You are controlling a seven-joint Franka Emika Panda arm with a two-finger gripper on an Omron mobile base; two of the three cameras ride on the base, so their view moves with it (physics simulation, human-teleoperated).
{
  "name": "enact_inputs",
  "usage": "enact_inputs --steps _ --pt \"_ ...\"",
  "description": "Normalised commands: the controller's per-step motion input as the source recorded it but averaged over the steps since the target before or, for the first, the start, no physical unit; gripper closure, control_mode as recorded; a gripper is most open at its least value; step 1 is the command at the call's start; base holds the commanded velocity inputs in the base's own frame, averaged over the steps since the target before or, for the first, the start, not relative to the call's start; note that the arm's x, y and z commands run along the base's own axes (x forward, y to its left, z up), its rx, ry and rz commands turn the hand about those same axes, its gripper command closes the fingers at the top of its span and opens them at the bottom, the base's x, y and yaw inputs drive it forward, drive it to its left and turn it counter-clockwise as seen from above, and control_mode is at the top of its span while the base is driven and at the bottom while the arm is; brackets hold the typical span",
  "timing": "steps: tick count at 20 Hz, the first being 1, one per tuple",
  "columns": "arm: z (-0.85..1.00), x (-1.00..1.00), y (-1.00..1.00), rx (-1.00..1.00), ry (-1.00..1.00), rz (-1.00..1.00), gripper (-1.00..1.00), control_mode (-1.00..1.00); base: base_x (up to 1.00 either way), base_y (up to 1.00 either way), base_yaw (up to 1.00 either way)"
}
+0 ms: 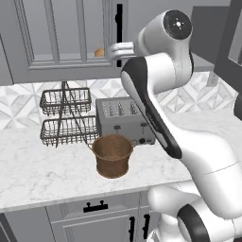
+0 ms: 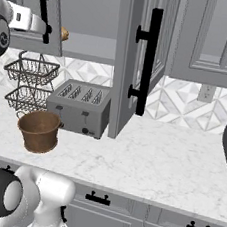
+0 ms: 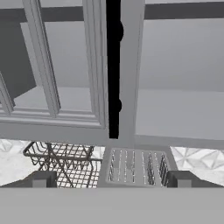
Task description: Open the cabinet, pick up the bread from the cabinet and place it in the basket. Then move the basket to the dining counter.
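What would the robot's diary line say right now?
gripper: open, empty, near left door handle | cabinet: right door open | bread: on shelf | basket: on counter, empty

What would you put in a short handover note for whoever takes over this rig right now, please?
Gripper: open, empty, raised before the cabinet's closed left door, by its black bar handle.
Cabinet: right door already swung open; the left one is closed.
Bread: on the cabinet shelf, seen behind the left door's glass, not yet touched.
Basket: upright and empty on the marble worktop, in front of the toaster.
Done: one door opened.
Left: reach the bread, likely by opening the left door, drop it in the basket, carry the basket to the dining counter.
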Motion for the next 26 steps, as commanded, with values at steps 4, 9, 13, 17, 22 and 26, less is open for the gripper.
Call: enact_inputs --steps 4,9,13,17,22,26 --pt "0.00 0.54 0.17 0.01 -0.03 0.02 -1.00 -1.00 0.00 0.00 0.00" --pt "0.00 0.69 -0.02 0.01 -0.06 0.07 -1.00 -1.00 0.00 0.00 0.00" --pt "0.00 0.51 0.03 0.00 -0.05 0.07 -1.00 -1.00 0.00 0.00 0.00" --pt "-0.09 0.51 0.09 0.00 0.00 0.05 -1.00 -1.00 0.00 0.00 0.00" --pt "-0.06 0.50 0.13 0.00 0.00 0.02 -1.00 -1.00 0.00 0.00 0.00" --pt "-0.09 0.53 0.19 0.00 0.00 0.00 -1.00 -1.00 0.00 0.00 0.00"
